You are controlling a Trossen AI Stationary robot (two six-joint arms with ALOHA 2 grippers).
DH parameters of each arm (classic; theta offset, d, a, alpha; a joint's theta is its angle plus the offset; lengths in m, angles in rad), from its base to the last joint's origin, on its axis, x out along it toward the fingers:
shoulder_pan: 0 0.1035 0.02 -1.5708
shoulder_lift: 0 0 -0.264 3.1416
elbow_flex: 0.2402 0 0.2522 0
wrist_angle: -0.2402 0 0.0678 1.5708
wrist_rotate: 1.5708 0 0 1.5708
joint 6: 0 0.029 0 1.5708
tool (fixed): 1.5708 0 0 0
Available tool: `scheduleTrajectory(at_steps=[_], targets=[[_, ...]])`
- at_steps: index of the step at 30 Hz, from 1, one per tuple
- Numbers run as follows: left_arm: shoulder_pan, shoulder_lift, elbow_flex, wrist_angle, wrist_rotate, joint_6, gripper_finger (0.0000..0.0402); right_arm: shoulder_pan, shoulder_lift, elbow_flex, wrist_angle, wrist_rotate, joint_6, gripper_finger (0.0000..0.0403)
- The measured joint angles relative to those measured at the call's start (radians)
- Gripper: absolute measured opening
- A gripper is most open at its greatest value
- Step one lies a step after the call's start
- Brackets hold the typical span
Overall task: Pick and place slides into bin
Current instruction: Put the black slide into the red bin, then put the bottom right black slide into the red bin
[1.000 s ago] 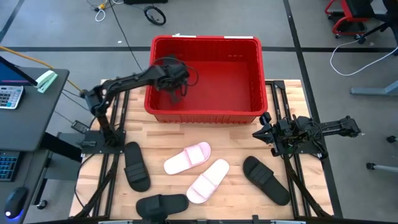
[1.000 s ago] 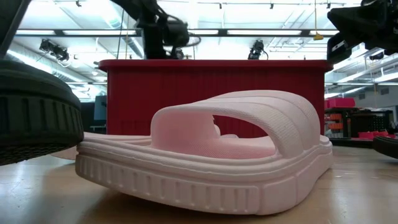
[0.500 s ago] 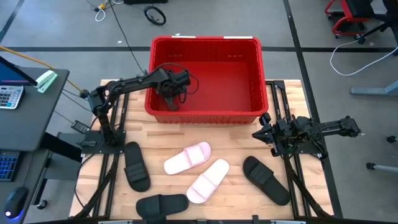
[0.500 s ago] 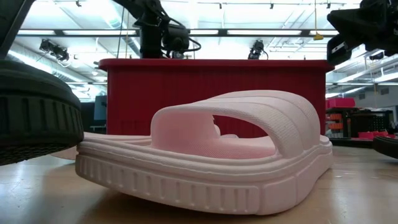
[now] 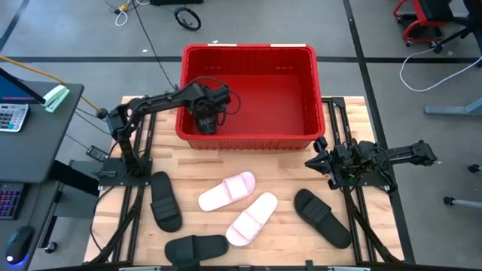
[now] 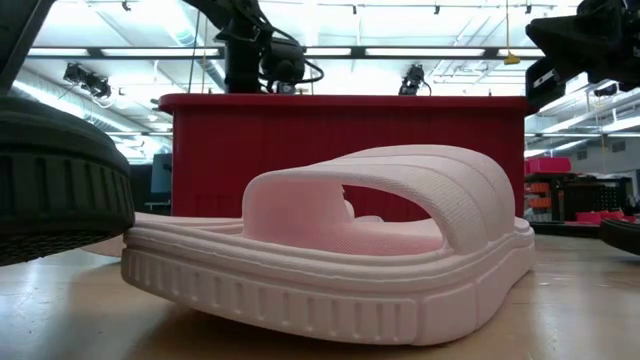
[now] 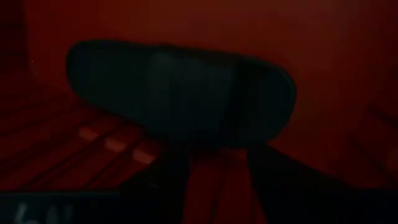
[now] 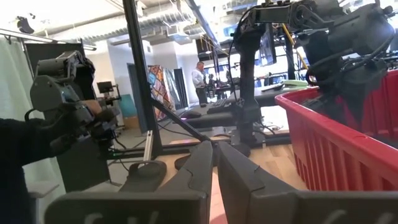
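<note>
The red bin point(image 5: 248, 51) stands at the table's far side. My left gripper point(image 5: 207, 123) reaches down into the bin's near left corner. In the left wrist view its fingers point(image 7: 217, 152) stand apart, and red shows between them. A black slide point(image 7: 180, 93) sits just past the fingertips, lying across them. My right gripper point(image 5: 315, 162) is shut and empty, held above the table's right side. Two pink slides point(image 5: 227, 190) point(image 5: 251, 218) and three black slides point(image 5: 166, 202) point(image 5: 196, 246) point(image 5: 322, 217) lie soles down on the table. My left gripper's fingertips point(image 7: 261, 155) end at the black slide's near long edge point(image 7: 205, 144). I cannot tell whether they touch it, because all is dark there. Nothing shows between the fingers.
The bin's near wall point(image 6: 350, 140) rises behind a pink slide point(image 6: 340, 250) in the low view. A desk with a calculator point(image 5: 11, 117) stands off the table's left. A person and other equipment show in the room beyond point(image 8: 199, 78).
My left gripper has moved toward the bin's near wall. Most of this move fell in the first half second. The slides on the table have stayed where they were.
</note>
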Motion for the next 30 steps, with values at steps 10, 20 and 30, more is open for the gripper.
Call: scheduleTrajectory(at_steps=[10,20,30], targets=[[-0.043,-0.011,0.151,-0.144,-0.004,0.032,0.0189,0.000,0.000,0.000,0.000,0.000,-0.002,0.0032],[-0.211,-0.014,0.555,-0.427,0.080,-0.150,0.0174,0.000,0.000,0.000,-0.005,0.000,-0.002,0.0032],[-0.563,-0.057,0.631,-0.427,0.333,-0.375,0.0171,0.000,0.030,0.000,-0.038,0.000,0.018,0.0032]])
